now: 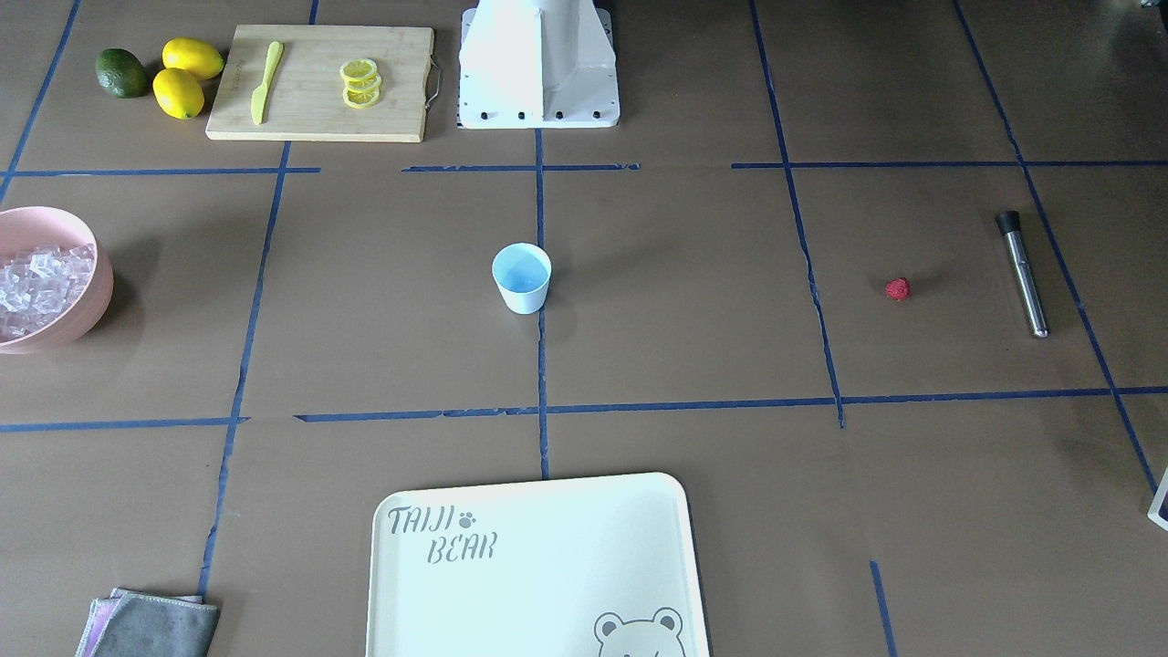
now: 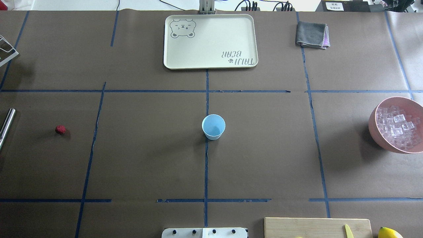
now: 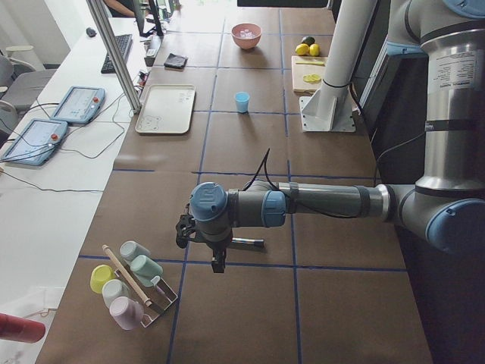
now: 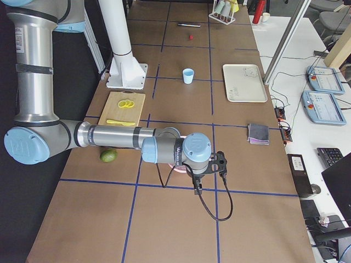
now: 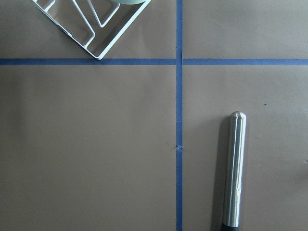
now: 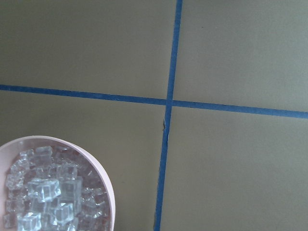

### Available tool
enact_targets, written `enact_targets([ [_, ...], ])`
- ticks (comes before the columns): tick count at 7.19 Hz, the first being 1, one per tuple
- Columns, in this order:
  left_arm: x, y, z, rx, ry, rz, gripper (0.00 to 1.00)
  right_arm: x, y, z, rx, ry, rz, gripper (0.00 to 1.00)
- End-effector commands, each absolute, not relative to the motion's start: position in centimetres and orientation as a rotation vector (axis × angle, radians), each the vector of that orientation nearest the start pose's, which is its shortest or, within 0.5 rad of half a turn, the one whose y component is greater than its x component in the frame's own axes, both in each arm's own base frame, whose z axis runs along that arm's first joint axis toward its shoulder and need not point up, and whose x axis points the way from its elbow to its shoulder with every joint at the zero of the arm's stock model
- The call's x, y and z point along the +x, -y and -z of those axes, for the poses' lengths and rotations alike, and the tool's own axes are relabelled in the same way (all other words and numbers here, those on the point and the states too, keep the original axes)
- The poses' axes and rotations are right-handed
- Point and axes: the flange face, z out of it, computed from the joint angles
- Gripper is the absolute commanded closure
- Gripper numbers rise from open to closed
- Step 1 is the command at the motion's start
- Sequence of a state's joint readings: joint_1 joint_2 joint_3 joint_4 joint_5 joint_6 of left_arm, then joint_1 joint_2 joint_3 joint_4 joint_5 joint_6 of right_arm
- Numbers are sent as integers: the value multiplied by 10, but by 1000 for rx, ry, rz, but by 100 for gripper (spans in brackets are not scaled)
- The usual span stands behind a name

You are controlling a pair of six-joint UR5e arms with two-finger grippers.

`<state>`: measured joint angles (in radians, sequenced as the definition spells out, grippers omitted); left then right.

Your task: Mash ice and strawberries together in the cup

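The light blue cup (image 1: 522, 277) (image 2: 213, 126) stands upright and empty at the table's centre. One red raspberry (image 1: 898, 289) (image 2: 60, 129) lies alone on the robot's left side. Ice (image 1: 41, 283) (image 2: 398, 127) (image 6: 48, 192) fills the pink bowl (image 2: 373, 122) on the robot's right. My left gripper (image 3: 218, 265) hangs over the steel muddler (image 5: 233, 173) (image 1: 1022, 274); I cannot tell whether it is open or shut. My right gripper (image 4: 198, 188) hangs beside the pink bowl, and I cannot tell its state either. No fingers show in either wrist view.
A cream tray (image 2: 210, 41) and a folded grey cloth (image 2: 312, 34) lie at the far edge. A cutting board (image 1: 319, 82) holds lemon slices and a yellow knife, with lemons (image 1: 187, 73) and an avocado (image 1: 121, 73) beside it. A wire rack of cups (image 3: 129, 284) stands near the left gripper.
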<state>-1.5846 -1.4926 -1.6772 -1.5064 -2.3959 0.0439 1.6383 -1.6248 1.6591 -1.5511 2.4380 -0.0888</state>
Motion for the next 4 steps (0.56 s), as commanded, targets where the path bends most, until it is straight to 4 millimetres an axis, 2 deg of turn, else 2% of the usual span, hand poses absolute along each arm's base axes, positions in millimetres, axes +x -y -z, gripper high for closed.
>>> enact_targets([
  [1,-66,455,-646,-10,-826,-13,0,47,468,-572,103,870,-13,0],
  [2,-66,455,-646,-10,-826,-13,0,21,462,-539,90,878,-37,0],
  [3,-66,455,-647,-11,-826,-12,0,-2,458,-516,79,864,-58,0],
  [4,-66,456,-647,-11,-826,-12,0,-22,455,-508,49,867,-69,0],
])
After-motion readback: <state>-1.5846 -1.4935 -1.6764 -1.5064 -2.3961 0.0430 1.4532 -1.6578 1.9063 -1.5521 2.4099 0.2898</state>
